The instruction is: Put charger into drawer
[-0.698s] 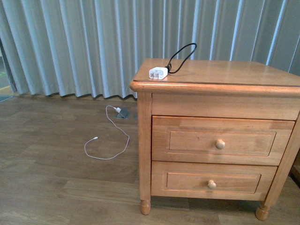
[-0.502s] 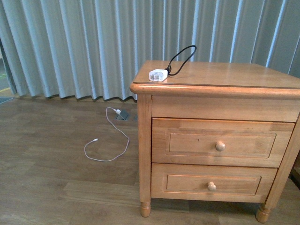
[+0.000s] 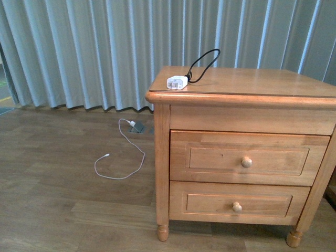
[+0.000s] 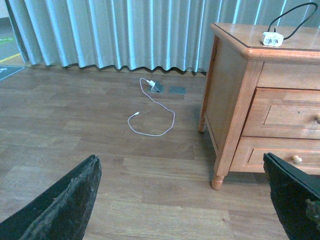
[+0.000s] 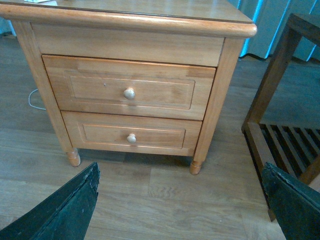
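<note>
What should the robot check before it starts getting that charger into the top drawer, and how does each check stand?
1. Charger in sight, lying free on the nightstand: ok.
2. Drawer open: not ok, it is shut.
3. Knob unobstructed: ok.
4. Left gripper open, empty: ok.
5. Right gripper open, empty: ok.
6. Room inside drawer: cannot tell.

My left end effector (image 4: 180, 159) has two black fingers (image 4: 65, 205), wedge-shaped, with a rough, grainy surface. My right end effector (image 5: 180, 167) has the same dark fingers (image 5: 292, 200), faintly greenish, matte, with coarse, ragged edges.
</note>
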Controlling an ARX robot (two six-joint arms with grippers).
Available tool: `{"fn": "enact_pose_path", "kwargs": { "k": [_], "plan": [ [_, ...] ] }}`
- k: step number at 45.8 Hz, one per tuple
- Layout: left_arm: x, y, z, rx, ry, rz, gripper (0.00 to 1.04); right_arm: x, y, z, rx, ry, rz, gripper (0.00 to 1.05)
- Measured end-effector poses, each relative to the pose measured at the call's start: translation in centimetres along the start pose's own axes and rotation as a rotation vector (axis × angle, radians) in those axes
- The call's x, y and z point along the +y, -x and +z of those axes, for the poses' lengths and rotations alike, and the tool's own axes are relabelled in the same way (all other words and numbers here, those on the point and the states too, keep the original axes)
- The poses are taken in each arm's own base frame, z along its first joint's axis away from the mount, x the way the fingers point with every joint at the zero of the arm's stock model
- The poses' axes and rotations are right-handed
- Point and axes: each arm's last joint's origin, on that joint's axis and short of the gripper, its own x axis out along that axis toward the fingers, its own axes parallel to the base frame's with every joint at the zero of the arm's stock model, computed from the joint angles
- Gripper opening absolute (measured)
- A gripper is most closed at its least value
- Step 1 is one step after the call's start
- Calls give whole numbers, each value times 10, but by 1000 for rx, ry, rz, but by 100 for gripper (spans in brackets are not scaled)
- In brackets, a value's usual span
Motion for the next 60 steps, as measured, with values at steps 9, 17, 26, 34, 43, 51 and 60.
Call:
{"fn": "enact_pose_path", "kwargs": {
  "k": [9,17,26,34,43,51,60],
  "plan": [
    [0,0,0,0,0,0,99,14,-56,29,-8,11,53,96],
    [0,0,0,0,0,0,99,37,-124,28,50,42,46,96],
    [0,0,0,0,0,0,99,60,-185,10,83,97,46,96],
    [0,0,0,0,0,0,99,73,-234,-13,109,123,18,96],
    [0,0,0,0,0,0,99,92,-295,-49,121,142,-26,96],
    [0,0,0,0,0,0,99,102,-324,-62,108,142,-38,96],
    [0,0,0,0,0,0,99,108,-345,-69,92,140,-47,96]
  ]
}}
